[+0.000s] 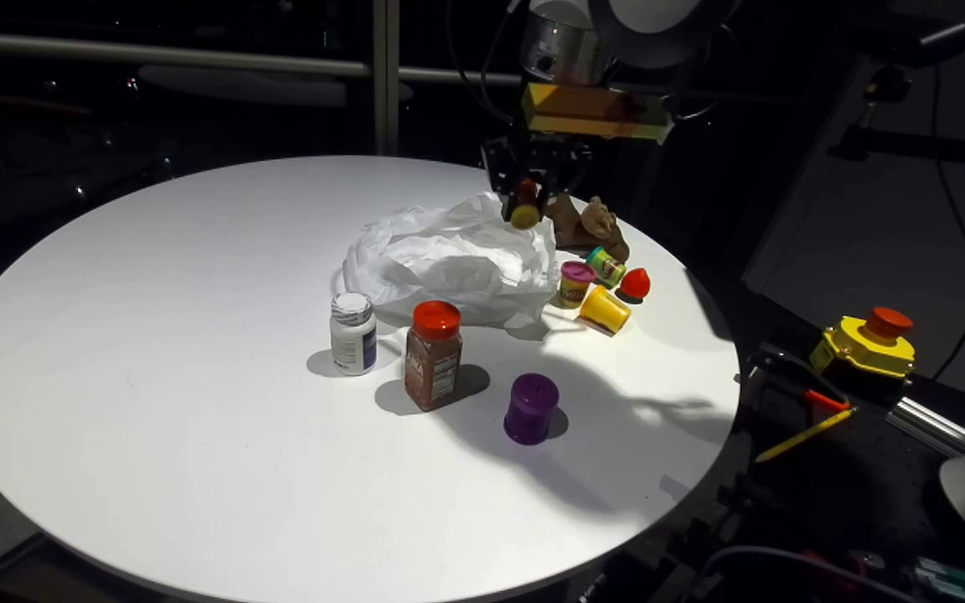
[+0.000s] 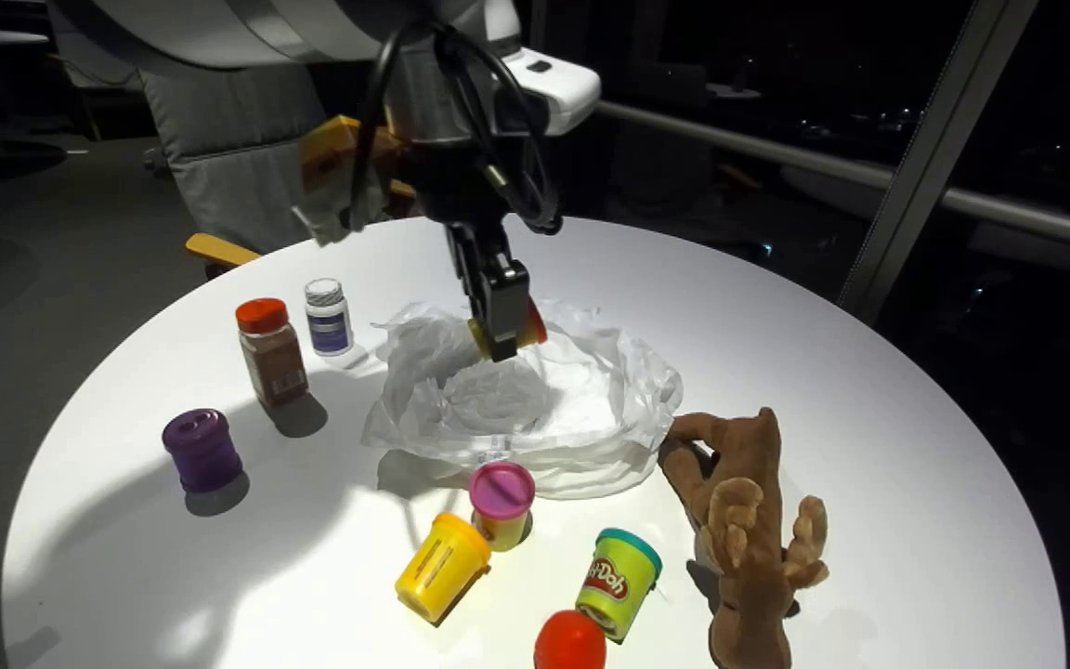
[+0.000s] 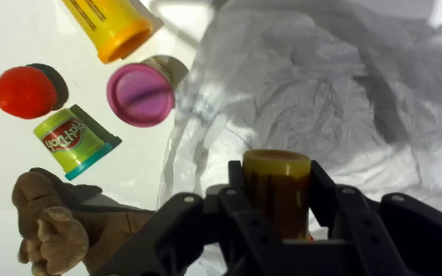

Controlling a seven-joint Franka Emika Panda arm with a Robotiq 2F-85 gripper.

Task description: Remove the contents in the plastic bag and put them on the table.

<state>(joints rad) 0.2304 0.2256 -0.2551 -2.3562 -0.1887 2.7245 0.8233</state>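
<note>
Tub (image 3: 276,197), red and yellow, lying sideways, clamped in my gripper (image 3: 276,173) above the bag (image 2: 591,476), film showing beneath it in the wrist view. I read this as the lift-out, set-down not yet done. 8 things are out on the table (image 1: 156,435) around the bag: pink-lidded pot (image 2: 502,504) just beside it; brown toy (image 2: 760,530) close by; white bottle (image 1: 353,339), red-lidded jar (image 1: 432,362) and yellow pot (image 2: 444,569) near it; green pot (image 2: 619,583), red toy (image 3: 26,93) and purple cup (image 1: 531,410) farther off. Folds could hide more in the bag; I cannot tell.

Worries from here. Letting go too soon would drop the tub back into the bag. A fold pinched under the fingertips, where I have no sight, could make the bag ride up with the lift and tip the pink-lidded pot. Smooth round sides: a slack squeeze could let the tub swivel, and laid on its side it may well roll. A low swing over the crowded side of the bag, in this patchy light, could knock the pots; I'd pick a spot farther from the bag.
</note>
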